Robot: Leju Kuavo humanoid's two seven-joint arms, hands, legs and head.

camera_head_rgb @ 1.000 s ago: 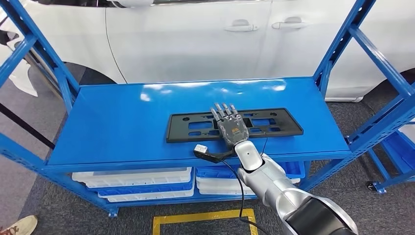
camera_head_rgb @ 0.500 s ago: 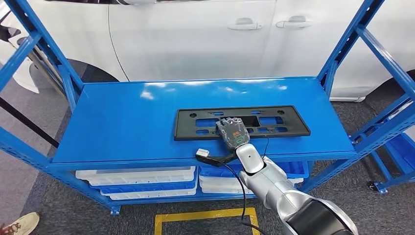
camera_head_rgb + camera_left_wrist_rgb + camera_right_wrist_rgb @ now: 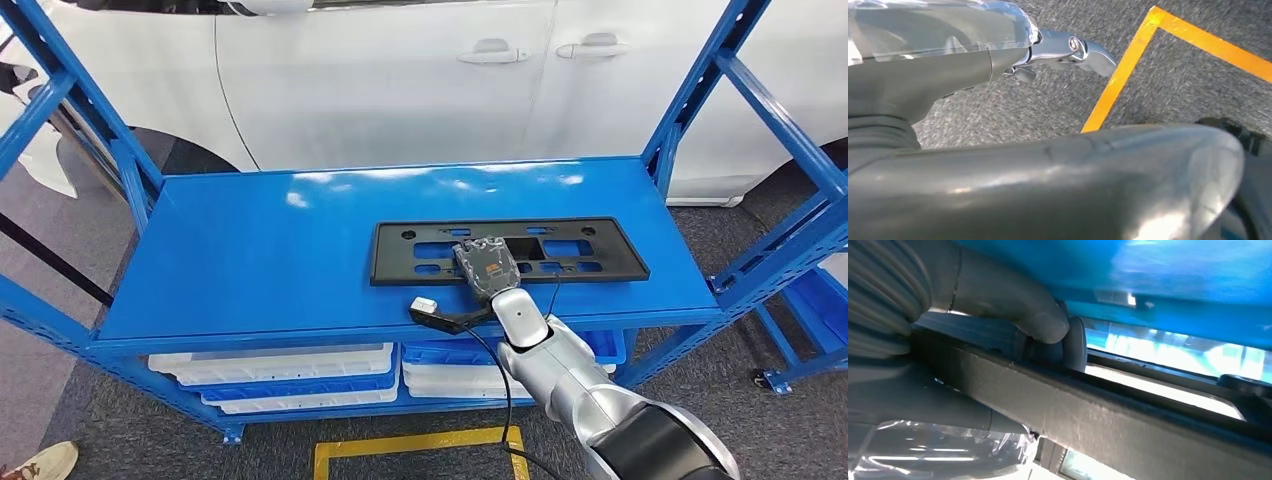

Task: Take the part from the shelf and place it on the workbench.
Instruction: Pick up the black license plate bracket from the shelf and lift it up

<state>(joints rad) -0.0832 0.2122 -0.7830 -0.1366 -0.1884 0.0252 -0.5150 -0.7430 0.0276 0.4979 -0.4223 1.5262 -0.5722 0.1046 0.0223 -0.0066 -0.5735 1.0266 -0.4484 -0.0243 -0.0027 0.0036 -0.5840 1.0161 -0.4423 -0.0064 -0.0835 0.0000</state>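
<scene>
While my left hand (image 3: pixel 1068 50) hangs over the floor, its grip unclear, my right hand (image 3: pixel 486 267) clasps the part's (image 3: pixel 600 262) near edge on the shelf (image 3: pixel 250 250); gripped off-centre, it could tilt and slip.

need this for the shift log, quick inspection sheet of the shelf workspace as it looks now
surface: blue shelf top, glossy, with glare.
job's things: black part lies flat on the shelf, near the front edge.
clutter: nothing seen on the shelf top.
hands: right hand grips the part's front rail; left hand hangs over the floor, holding nothing.
cables: black cable loops along the right arm.
surroundings: white car behind; bins below; yellow floor tape.
</scene>
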